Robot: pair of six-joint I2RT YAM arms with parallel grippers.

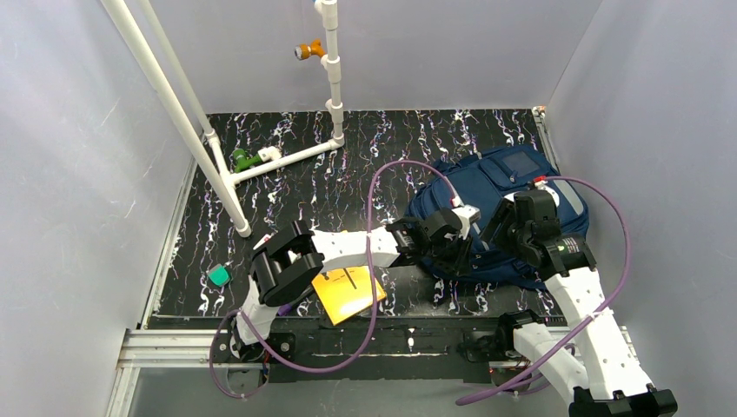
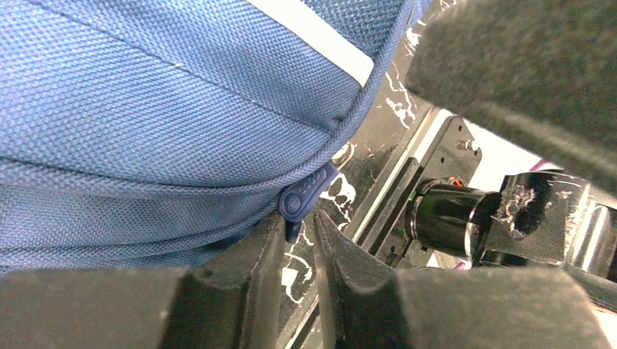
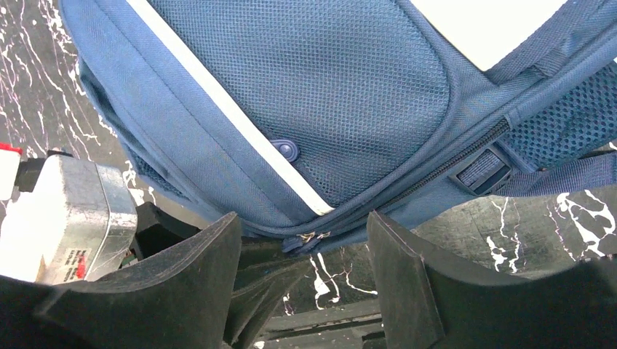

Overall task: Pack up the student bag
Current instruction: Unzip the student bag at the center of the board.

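Left wrist close-up: left gripper (image 2: 298,222) nearly pressed together around pull (image 2: 304,193), tip between jaws, true pinch impossible to tell. Flat at right of table (image 1: 304,182), bag (image 1: 487,187) with zip edge just ahead of both; right gripper (image 3: 302,218) spread wide.

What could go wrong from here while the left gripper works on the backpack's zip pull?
1. Only the tip of the zip pull lies between the fingers of the left gripper, so it may slip free when tugged.
2. The right gripper is open and holds nothing, so the student bag might slide rather than unzip.
3. The purple cable arching by the bag could snag.
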